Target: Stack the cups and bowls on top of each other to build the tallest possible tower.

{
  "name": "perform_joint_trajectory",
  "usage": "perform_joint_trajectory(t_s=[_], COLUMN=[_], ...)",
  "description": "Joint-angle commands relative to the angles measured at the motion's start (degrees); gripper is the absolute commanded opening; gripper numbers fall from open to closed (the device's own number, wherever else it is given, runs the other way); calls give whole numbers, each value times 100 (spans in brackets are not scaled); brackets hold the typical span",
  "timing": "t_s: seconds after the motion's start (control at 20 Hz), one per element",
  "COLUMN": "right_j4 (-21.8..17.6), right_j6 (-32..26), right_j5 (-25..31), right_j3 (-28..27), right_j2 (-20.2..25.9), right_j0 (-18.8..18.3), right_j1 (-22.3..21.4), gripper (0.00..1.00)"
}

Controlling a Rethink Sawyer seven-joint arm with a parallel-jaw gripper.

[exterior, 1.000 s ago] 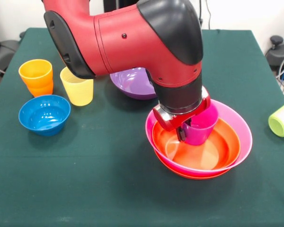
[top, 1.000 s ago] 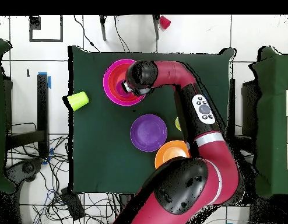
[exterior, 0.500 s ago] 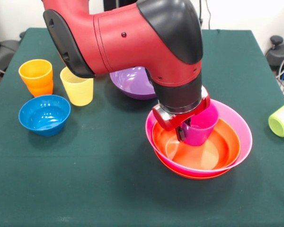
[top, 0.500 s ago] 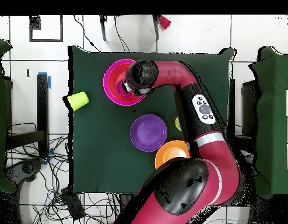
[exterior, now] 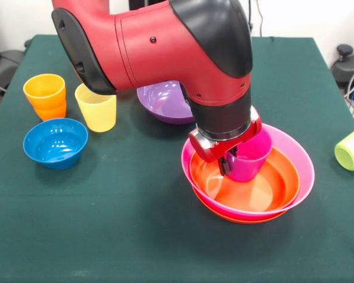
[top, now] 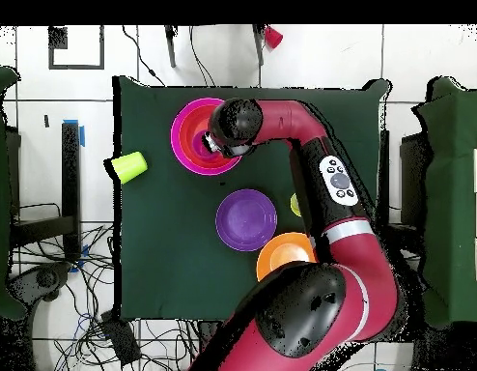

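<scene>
At the centre of the glossy red-orange plastic bowl [exterior: 271, 186], itself nested in the wide pink bowl [exterior: 298, 150] over another red-orange one, stands the small translucent magenta cup [exterior: 251, 158]; the claw [exterior: 229, 160] pinches its rim at the cup's nine o'clock. From this tower, the purple bowl [exterior: 165, 101] lies on the green desk [exterior: 135, 230] at eleven o'clock, the tipped lime cup [exterior: 351, 148] at three o'clock, the yellow cup [exterior: 97, 107], orange cup [exterior: 45, 96] and small blue bowl [exterior: 55, 142] toward nine to ten o'clock

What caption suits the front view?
Red robot arm's gripper at a magenta cup inside nested bowls.
</scene>
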Motion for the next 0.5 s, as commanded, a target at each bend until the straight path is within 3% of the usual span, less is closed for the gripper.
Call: perform_joint_trajectory(t_s=[0.05, 0.5], right_j4=[-276, -209], right_j6=[-1361, -1422], right_j5=[148, 275], right_j3=[-198, -346], right_j2=[-61, -14], right_j0=[73, 69], right_j1=[220, 286], gripper=[0, 0])
